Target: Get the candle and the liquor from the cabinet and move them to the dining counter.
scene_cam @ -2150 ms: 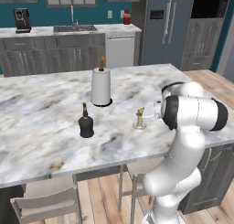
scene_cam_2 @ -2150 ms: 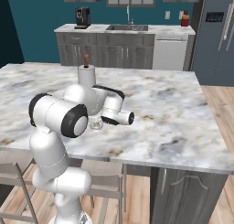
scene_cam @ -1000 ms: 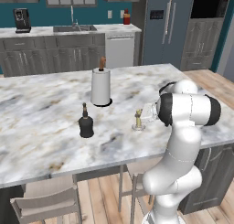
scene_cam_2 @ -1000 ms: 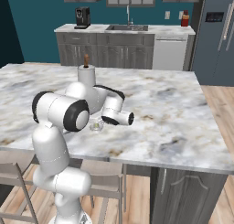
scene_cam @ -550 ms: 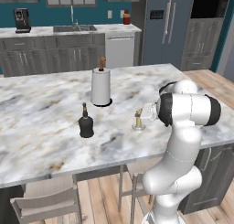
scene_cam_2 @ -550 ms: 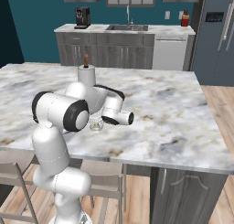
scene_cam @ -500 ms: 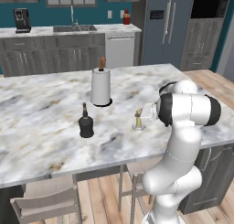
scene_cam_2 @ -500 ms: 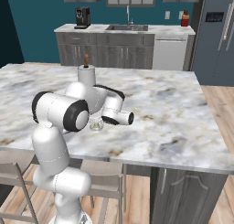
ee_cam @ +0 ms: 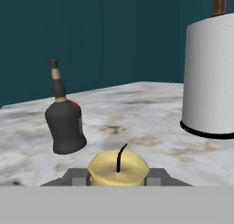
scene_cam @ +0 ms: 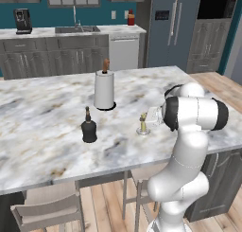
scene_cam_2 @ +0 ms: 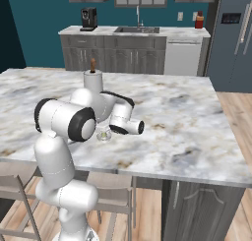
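You have the candle (scene_cam: pixel 143 123) upright on the marble worktop (scene_cam: pixel 42 127), the fingers (ee_cam: pixel 74 175) clamped on either side of it. The liquor (scene_cam: pixel 88 127) stands nearby, left of it — no label is readable. Your hand view shows the candle's black wick; the paper-towel roll (scene_cam: pixel 104 89) stands behind.

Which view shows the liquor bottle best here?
The hand view: the liquor appears large, with neck and stopper clear. The left base view shows it small on the dining counter; in the right base view I cannot make it out.
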